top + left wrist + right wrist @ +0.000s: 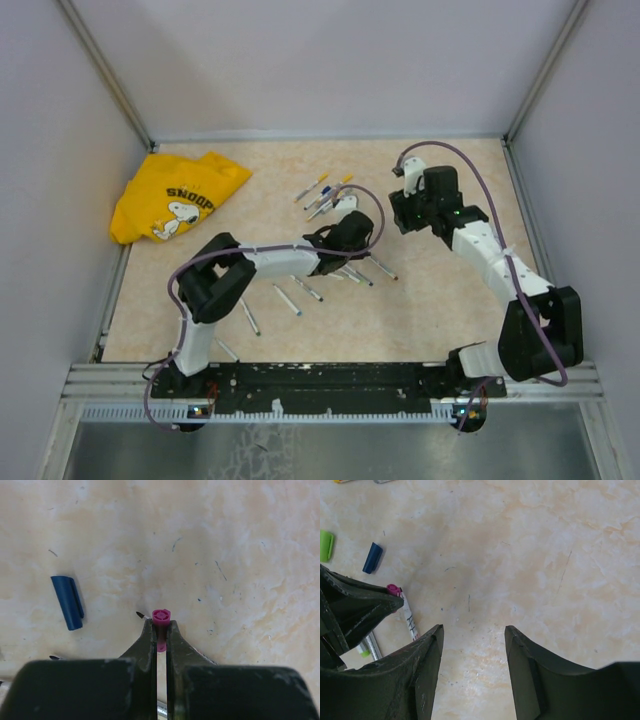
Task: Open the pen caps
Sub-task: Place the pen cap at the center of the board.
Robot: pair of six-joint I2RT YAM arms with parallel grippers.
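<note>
My left gripper [161,625] is shut on a purple pen cap [161,616], and the cap's round end pokes out past the fingertips. The pen's white barrel [409,617] lies uncapped on the table, with black marks on it. In the top view that gripper [340,232] sits mid-table among the pens. My right gripper [473,630] is open over bare tabletop, just right of the held cap, with nothing between its fingers. A loose blue cap [67,602] lies flat on the table left of the left gripper. A green cap [326,545] lies further left.
Several pens [322,192] lie in a loose group behind the left gripper, and more pens [300,292] lie nearer the arm bases. A yellow Snoopy shirt [175,197] is crumpled at the back left. Walls close in the beige table [450,300] on three sides.
</note>
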